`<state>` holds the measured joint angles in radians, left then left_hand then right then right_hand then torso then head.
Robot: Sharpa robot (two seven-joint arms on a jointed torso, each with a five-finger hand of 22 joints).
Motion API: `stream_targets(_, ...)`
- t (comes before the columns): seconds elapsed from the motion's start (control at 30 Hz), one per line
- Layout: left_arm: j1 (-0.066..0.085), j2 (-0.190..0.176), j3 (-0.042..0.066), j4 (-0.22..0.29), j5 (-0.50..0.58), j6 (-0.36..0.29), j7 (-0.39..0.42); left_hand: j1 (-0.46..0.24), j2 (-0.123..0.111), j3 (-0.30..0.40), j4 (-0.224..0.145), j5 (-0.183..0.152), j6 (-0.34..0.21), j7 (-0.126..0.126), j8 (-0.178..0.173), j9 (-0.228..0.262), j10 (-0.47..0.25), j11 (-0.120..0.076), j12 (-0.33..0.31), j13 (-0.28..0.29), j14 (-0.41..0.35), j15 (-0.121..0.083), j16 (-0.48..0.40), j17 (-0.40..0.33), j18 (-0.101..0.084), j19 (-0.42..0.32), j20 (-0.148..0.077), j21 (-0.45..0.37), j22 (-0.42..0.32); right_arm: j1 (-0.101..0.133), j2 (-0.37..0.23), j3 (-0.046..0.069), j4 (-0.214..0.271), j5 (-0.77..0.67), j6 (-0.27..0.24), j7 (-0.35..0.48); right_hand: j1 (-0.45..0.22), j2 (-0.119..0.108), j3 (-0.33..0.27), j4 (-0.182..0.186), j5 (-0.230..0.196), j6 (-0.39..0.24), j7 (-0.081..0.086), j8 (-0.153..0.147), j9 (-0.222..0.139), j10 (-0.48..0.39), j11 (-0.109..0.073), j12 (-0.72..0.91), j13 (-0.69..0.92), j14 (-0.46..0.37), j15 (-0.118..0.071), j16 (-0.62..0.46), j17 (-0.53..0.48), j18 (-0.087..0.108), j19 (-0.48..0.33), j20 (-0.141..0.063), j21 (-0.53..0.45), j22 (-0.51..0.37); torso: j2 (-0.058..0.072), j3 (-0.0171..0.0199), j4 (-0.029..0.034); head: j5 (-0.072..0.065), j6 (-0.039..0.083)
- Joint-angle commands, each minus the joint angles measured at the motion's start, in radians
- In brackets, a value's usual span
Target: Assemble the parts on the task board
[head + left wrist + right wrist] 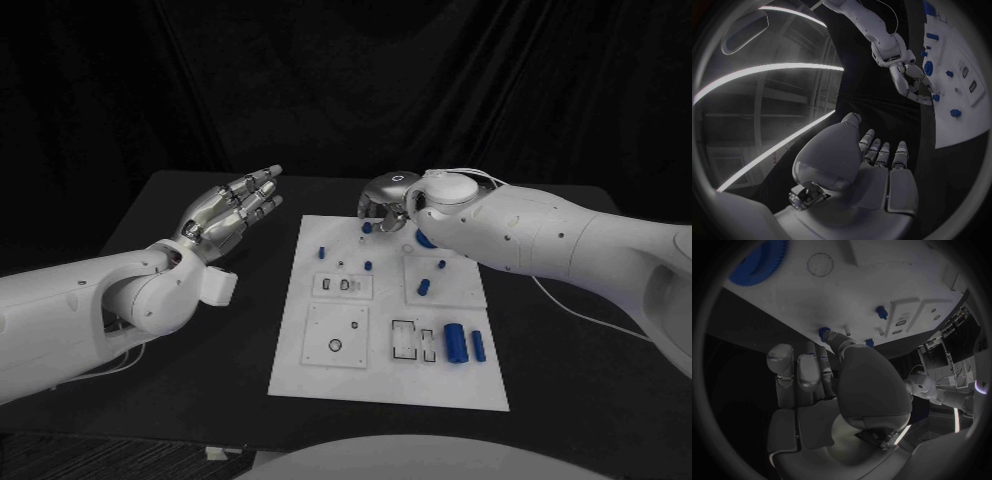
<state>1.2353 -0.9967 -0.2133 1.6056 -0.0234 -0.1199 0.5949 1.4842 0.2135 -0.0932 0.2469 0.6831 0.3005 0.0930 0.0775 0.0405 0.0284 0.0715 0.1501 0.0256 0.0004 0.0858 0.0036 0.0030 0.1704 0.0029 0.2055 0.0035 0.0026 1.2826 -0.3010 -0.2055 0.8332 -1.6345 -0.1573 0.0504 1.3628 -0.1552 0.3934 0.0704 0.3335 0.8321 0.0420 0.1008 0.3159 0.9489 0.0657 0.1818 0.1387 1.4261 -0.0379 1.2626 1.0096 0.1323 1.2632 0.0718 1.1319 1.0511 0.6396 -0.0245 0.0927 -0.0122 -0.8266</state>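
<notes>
Assembly looks partly done, we judge: several parts (454,341) lie loose on the task board (325,375) mid-table. Right hand (384,200) curls over its far edge, grip uncertain; left hand (231,212) hovers spread, empty.

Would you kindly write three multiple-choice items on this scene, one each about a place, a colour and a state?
1. Where is the left hand?
A. Raised over the table beside the white board
B. Flat on the board
C. Over the board's near edge

2. What colour is the gear on the board?
A. Red
B. Blue
C. Yellow

3. How is the left hand?
A. Holding a blue part
B. Clenched
C. Empty, fingers stretched out

Answers: 1 A, the head view shows it lifted, left of the board. 2 B, the right wrist view shows a blue toothed wheel. 3 C, its fingers are straight with nothing between them.
</notes>
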Motion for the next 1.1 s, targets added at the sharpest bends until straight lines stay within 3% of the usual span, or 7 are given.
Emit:
stream_targets(0.03,0.003,0.002,0.001,0.0,-0.001,0.011,0.015,0.006,0.0,0.004,-0.003,0.006,0.005,0.005,0.006,0.002,0.0,0.008,0.006,0.001,0.003,0.003,0.003,0.0,0.011,0.003,0.004,0.001,0.002,-0.003,-0.002,0.0,0.001,-0.003,0.003,-0.026,-0.007,0.002,-0.011,0.0,-0.029,-0.02,-0.003,-0.013,-0.007,-0.02,0.0,-0.011,0.002,-0.009,0.002,-0.007,-0.003,-0.003,-0.007,0.002,-0.007,0.0,-0.001,-0.0003,0.0002,0.001,-0.001)
stream_targets(0.27,0.003,0.001,0.001,-0.004,-0.001,0.012,0.015,0.008,0.001,0.006,-0.005,0.008,0.005,0.005,0.006,0.001,0.0,0.008,0.007,0.001,0.003,0.004,0.003,0.0,0.011,0.003,0.005,0.001,0.002,0.003,-0.039,0.0,0.034,-0.003,-0.081,-0.008,-0.022,0.009,-0.066,0.011,-0.143,-0.069,-0.014,-0.034,-0.037,-0.063,-0.001,-0.023,0.01,-0.015,0.003,-0.014,-0.014,-0.002,-0.009,0.003,-0.017,0.005,-0.002,-0.0005,-0.0001,-0.001,0.006)
stream_targets(0.47,0.003,-0.001,0.001,-0.008,-0.001,0.011,0.015,0.008,0.001,0.006,-0.005,0.008,0.005,0.005,0.006,0.001,0.0,0.008,0.007,0.001,0.003,0.004,0.003,0.0,0.011,0.003,0.005,0.001,0.002,0.032,-0.119,0.0,0.121,-0.003,-0.123,-0.008,-0.045,0.026,-0.125,0.045,-0.22,-0.062,0.007,-0.026,-0.052,-0.042,-0.001,0.011,0.034,-0.018,0.003,-0.018,-0.022,-0.001,-0.008,0.004,-0.028,0.007,-0.003,0.0002,0.0,-0.006,0.005)
stream_targets(0.67,0.003,-0.006,0.001,-0.006,-0.001,0.01,0.016,0.009,0.001,0.007,-0.006,0.009,0.005,0.005,0.007,0.001,-0.001,0.009,0.006,0.001,0.002,0.004,0.003,0.0,0.011,0.003,0.005,0.001,0.001,0.051,-0.226,0.0,0.241,0.037,-0.146,-0.009,-0.017,0.032,-0.16,0.049,-0.207,-0.037,0.015,-0.015,-0.066,0.137,-0.039,0.242,0.172,-0.043,-0.025,-0.072,-0.096,0.007,-0.029,-0.016,-0.079,-0.022,-0.005,-0.0006,-0.0014,0.0,0.01)
stream_targets(0.83,0.002,-0.009,0.001,-0.007,-0.001,0.01,0.015,0.01,0.001,0.007,-0.006,0.009,0.006,0.005,0.007,0.001,-0.001,0.009,0.007,0.001,0.003,0.004,0.004,0.0,0.011,0.003,0.005,0.001,0.001,0.053,-0.293,0.0,0.293,0.084,-0.121,-0.024,-0.005,0.046,-0.187,0.072,-0.207,-0.017,0.024,-0.011,-0.085,0.061,-0.063,0.623,0.485,-0.172,-0.022,-0.303,-0.369,0.043,-0.151,-0.019,-0.315,-0.193,-0.008,-0.002,-0.0028,0.008,0.008)
stream_targets(0.97,0.002,-0.009,0.001,-0.009,-0.001,0.012,0.016,0.01,0.001,0.007,-0.006,0.009,0.006,0.005,0.007,0.001,-0.001,0.009,0.007,0.001,0.003,0.004,0.004,0.0,0.011,0.003,0.005,0.001,0.001,0.045,-0.324,0.0,0.301,0.095,-0.105,-0.039,-0.033,0.051,-0.219,0.104,-0.22,0.018,0.031,0.008,-0.08,0.335,-0.074,1.135,1.06,-0.026,-0.021,0.01,0.085,0.007,-0.038,-0.017,-0.159,-0.027,-0.016,-0.0047,-0.0065,0.01,0.002)
stream_targets(1.1,0.002,-0.007,0.001,-0.012,-0.001,0.014,0.016,0.01,0.001,0.008,-0.007,0.009,0.005,0.005,0.007,0.001,-0.001,0.009,0.006,0.001,0.003,0.004,0.004,0.0,0.011,0.003,0.005,0.001,0.001,0.036,-0.344,0.0,0.303,0.1,-0.099,-0.05,-0.059,0.057,-0.239,0.127,-0.214,0.042,0.032,0.034,-0.069,0.516,-0.077,1.314,1.308,0.074,-0.024,0.2,0.372,-0.035,0.077,-0.024,0.057,0.176,-0.021,-0.0056,-0.0069,0.01,-0.002)
